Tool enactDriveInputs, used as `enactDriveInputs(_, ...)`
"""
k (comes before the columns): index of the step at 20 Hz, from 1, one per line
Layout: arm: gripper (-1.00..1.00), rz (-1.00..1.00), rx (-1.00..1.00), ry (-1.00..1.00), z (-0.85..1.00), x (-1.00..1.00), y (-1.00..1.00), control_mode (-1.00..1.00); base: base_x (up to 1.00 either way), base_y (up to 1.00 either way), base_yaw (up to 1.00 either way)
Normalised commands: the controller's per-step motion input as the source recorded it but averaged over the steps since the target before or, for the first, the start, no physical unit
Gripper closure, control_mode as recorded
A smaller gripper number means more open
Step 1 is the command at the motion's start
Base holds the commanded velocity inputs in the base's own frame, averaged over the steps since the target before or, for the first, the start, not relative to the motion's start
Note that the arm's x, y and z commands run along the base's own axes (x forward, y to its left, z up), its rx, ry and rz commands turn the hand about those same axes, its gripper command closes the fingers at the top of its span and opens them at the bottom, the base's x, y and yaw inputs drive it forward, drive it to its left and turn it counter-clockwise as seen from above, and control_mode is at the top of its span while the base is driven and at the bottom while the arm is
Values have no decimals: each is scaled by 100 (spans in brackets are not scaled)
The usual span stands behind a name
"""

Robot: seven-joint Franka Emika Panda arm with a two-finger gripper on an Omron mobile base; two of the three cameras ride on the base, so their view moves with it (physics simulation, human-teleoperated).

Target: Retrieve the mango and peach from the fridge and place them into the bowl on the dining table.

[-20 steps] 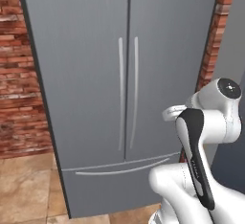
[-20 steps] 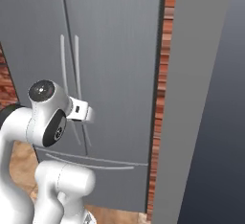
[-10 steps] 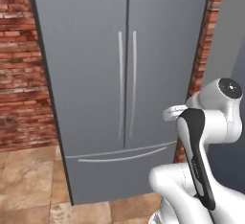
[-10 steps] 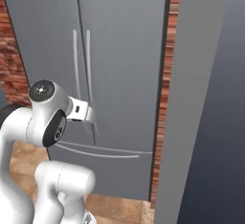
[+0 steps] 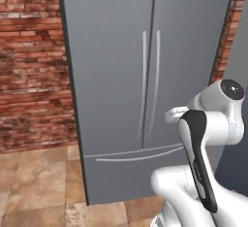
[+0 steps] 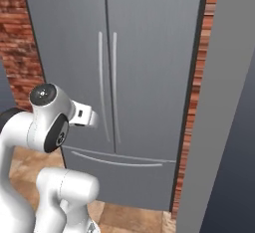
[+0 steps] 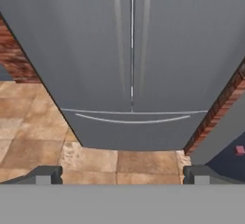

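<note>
Facing shut fridge (image 5: pixel 145 75), gripper (image 7: pixel 122 174) spread wide and empty, well short of handles (image 5: pixel 150 83). Next: reach in, grab one handle.

View shift, both base cameras: fridge (image 5: pixel 145 75) now further right in frame; door handles moved right too. More brick wall (image 5: pixel 34 66) and tiled floor (image 5: pixel 34 182) exposed at left. Camera motion, not object motion.
</note>
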Motion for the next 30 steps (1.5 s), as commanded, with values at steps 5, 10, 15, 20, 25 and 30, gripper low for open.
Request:
enactDriveInputs(5, -100, 0, 0, 0, 0, 0, 0, 100, -40, 3, 0)
enactDriveInputs(10, -100, 0, 0, 0, 0, -5, 0, -100, -19, 0, 0)
enactDriveInputs(15, -100, 0, 0, 0, 0, 2, 0, -100, 0, 0, 0)
enactDriveInputs(20, -100, 0, 1, 0, 0, 29, -1, -100, 0, 0, 0)
enactDriveInputs(25, -100, 0, 0, 0, 0, 48, 0, -100, 0, 0, 0)
enactDriveInputs(30, -100, 4, 0, 0, 1, 62, 7, -100, 0, 0, 0)
